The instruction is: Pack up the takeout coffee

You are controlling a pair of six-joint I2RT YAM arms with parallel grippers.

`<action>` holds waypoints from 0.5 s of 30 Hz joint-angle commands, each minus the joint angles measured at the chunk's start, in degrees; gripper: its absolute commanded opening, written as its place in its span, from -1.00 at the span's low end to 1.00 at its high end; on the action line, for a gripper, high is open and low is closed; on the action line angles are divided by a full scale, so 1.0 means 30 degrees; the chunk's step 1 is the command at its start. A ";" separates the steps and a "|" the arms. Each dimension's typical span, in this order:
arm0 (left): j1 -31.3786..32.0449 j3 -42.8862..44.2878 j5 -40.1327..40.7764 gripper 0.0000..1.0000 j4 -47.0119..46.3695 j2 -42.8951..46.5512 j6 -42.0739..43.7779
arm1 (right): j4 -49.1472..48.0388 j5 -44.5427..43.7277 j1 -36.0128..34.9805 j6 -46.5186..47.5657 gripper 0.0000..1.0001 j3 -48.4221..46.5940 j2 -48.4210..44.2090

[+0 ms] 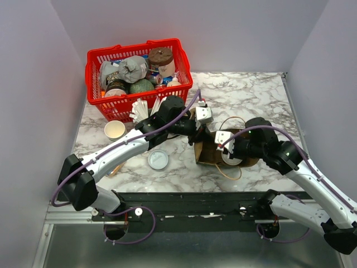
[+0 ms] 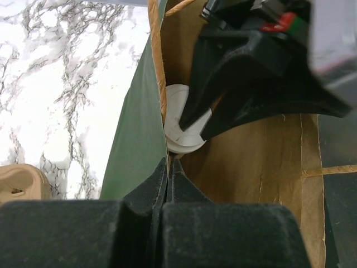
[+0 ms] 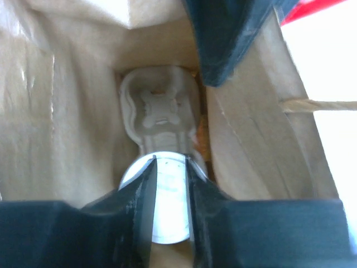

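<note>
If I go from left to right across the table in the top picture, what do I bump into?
Open cup → loose lid → brown bag.

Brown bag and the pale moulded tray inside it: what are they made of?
The brown bag looks like kraft paper: matte, creased and folded. The pale moulded tray is probably pressed paper pulp: dull, soft-edged, slightly fibrous.

surface (image 1: 251, 95): glossy marble-look, white with grey veins
bag (image 1: 206, 155): matt brown kraft paper, creased; twisted paper handles (image 3: 321, 104)
takeout coffee (image 3: 170, 190): smooth white plastic on top, slight sheen
basket (image 1: 114, 109): shiny red plastic
tray (image 3: 159, 106) in bag: rough moulded pulp, pretty sure
</note>
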State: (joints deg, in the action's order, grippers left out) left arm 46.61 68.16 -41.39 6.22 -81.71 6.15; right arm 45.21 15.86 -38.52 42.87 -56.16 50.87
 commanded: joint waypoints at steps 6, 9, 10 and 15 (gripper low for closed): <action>0.0020 0.0805 -0.0648 -1.00 0.0329 -0.0272 0.0177 | 0.1481 -0.0978 0.0039 0.1617 -0.81 0.0644 -0.0023; -0.0097 0.1155 -0.0706 -1.00 0.0446 -0.0506 -0.0292 | 0.1687 -0.1155 0.0068 0.1471 -0.81 0.0206 -0.0198; -0.0126 0.1273 -0.0707 -0.99 0.0505 -0.0594 -0.0496 | 0.1600 -0.1213 0.0068 0.1355 -0.81 0.0031 -0.0229; -0.0360 0.2356 -0.0531 -0.46 0.0623 -0.1501 -0.1463 | 0.1395 -0.1711 0.0068 0.0885 -0.81 -0.1110 -0.0025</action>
State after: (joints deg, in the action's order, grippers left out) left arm 46.37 71.57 -41.65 8.12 -84.27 4.91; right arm 48.80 12.88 -38.52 46.46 -55.68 50.92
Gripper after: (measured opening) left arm 0.128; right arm 0.095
